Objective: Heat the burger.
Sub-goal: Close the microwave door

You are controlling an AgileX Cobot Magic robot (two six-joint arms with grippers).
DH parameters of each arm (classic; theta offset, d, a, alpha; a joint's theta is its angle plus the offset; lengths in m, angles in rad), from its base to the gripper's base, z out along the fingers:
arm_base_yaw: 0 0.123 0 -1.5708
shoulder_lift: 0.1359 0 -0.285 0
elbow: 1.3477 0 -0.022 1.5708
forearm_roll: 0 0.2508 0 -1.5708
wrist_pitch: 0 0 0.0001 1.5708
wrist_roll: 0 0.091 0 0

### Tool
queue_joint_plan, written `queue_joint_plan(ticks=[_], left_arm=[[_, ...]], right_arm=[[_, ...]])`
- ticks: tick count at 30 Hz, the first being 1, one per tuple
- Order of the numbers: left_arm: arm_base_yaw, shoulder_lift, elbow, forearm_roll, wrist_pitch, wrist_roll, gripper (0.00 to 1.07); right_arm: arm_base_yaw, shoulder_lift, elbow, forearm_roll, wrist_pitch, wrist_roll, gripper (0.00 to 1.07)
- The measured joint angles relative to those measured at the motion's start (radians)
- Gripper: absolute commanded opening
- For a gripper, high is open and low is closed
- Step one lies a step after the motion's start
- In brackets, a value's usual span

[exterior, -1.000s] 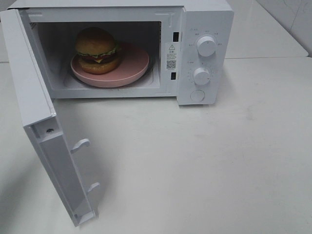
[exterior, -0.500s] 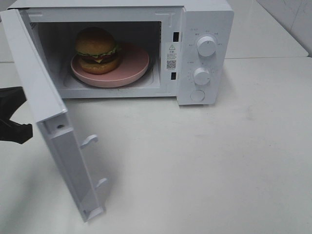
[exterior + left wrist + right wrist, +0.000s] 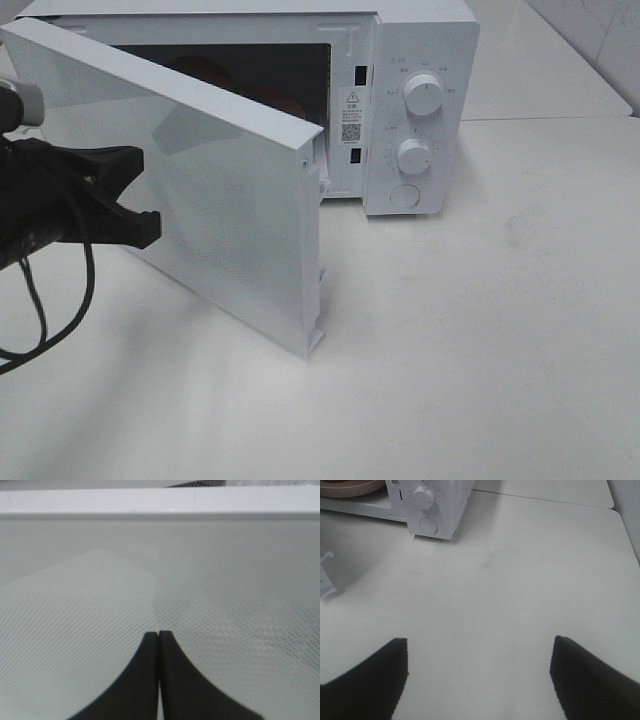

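Observation:
The burger [image 3: 198,68] sits inside the white microwave [image 3: 420,60]; only the dim top of its bun shows above the edge of the half-closed door [image 3: 230,220]. My left gripper [image 3: 142,195] is shut and empty at the left, with its tips against the door's outer face. In the left wrist view the shut left gripper [image 3: 159,633] meets the dotted door panel [image 3: 160,570]. My right gripper [image 3: 480,652] hangs open and empty over the bare table, out of the exterior view. A rim of the pink plate [image 3: 350,486] shows in the right wrist view.
Two white knobs [image 3: 423,95] and a round button [image 3: 404,196] are on the microwave's right-hand panel. The door's latch hooks [image 3: 322,185] point toward the cavity. A black cable [image 3: 40,320] loops below the left arm. White table [image 3: 480,330] spreads to the right and front.
The door has swung from wide open to about half closed. My left gripper came in from the left and now presses on the door's outer face. The burger and plate are now mostly hidden.

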Motion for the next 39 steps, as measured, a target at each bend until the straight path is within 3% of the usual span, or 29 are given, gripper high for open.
queue_joint_plan(ticks=[4, 7, 9, 24, 39], left_arm=[[-0.031, 0.033, -0.041, -0.044, -0.005, 0.023, 0.00], [-0.060, 0.068, -0.081, -0.122, -0.005, 0.065, 0.00], [-0.100, 0.108, -0.135, -0.230, -0.005, 0.117, 0.00], [-0.205, 0.259, -0.360, -0.518, -0.008, 0.281, 0.00], [-0.214, 0.376, -0.564, -0.700, 0.014, 0.359, 0.00]], right_arm=[[0.000, 0.000, 0.000, 0.000, 0.000, 0.000, 0.75], [0.000, 0.000, 0.000, 0.000, 0.000, 0.000, 0.75], [0.000, 0.000, 0.000, 0.000, 0.000, 0.000, 0.75], [0.000, 0.000, 0.000, 0.000, 0.000, 0.000, 0.75], [0.000, 0.000, 0.000, 0.000, 0.000, 0.000, 0.75]])
